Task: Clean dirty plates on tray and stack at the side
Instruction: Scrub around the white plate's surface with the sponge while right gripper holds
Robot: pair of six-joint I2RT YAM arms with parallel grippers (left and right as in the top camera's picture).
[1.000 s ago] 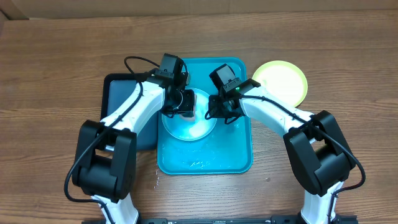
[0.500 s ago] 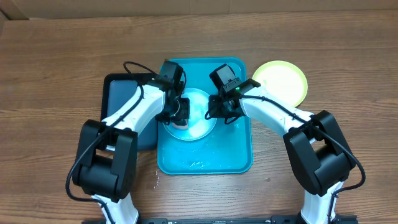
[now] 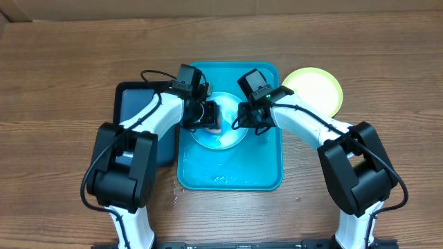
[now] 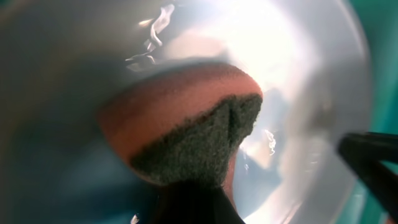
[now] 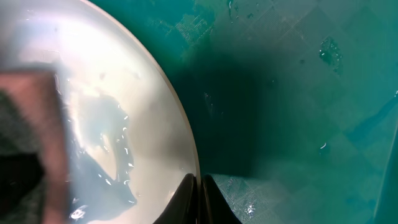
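Observation:
A light blue plate (image 3: 221, 135) lies wet on the turquoise tray (image 3: 232, 176). My left gripper (image 3: 208, 115) is shut on a pink sponge with a dark scouring face (image 4: 186, 134), pressed on the plate's white centre (image 4: 292, 68). My right gripper (image 3: 243, 119) is shut on the plate's right rim (image 5: 198, 196); the plate (image 5: 118, 118) and tray floor (image 5: 298, 93) show in the right wrist view. A yellow-green rimmed plate (image 3: 315, 90) sits on the table right of the tray. No other plate is separately visible.
A black tray (image 3: 135, 128) lies left of the turquoise tray, partly under my left arm. Water drops sit on the turquoise tray's front part (image 3: 221, 181). The right gripper's finger (image 4: 373, 165) shows at the right edge of the left wrist view.
The left gripper with the sponge slid down-left on the plate, then back up-right. The tray and plate shifted slightly. The right gripper kept its hold on the rim.

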